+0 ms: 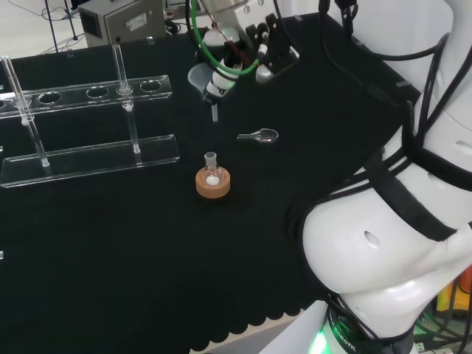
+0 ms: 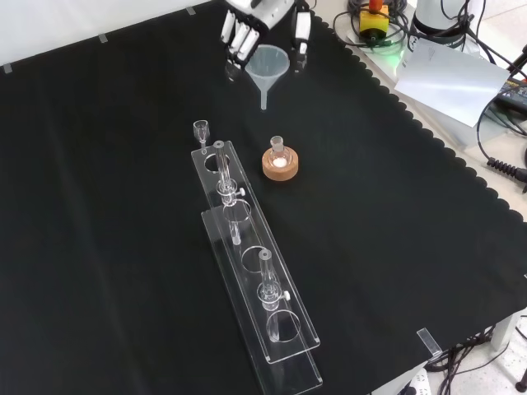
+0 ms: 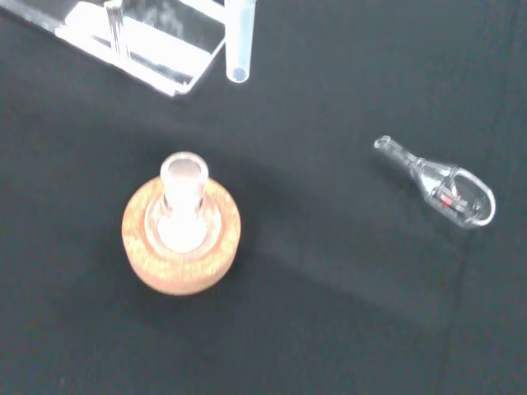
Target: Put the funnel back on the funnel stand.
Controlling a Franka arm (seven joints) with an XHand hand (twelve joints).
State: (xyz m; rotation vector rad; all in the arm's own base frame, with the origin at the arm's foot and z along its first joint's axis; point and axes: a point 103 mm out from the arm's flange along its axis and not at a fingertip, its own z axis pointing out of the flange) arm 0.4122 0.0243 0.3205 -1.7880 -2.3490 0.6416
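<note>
Here, in the head view, the robot hand is up over the far part of the desk, and its fingers are curled round a clear funnel. The funnel is off the desk, with its thin stem pointing down. Below the robot hand and nearer the camera, a small glass flask sits on a cork ring. Just to the right of the flask and closer to the robot hand lies a small glass scoop. Well off to the left of the robot hand stands the clear funnel stand, with round holes along its top bar.

In the front view, the robot hand comes in from the top and grips the funnel by its wide cup. The flask on the cork ring stands below the robot hand, apart from the funnel's tip. The funnel stand runs away from the robot hand toward the bottom of the view.

In the wrist view, the funnel's stem hangs over the cloth, near one end of the funnel stand. The flask in its cork ring and the scoop are well apart.
</note>
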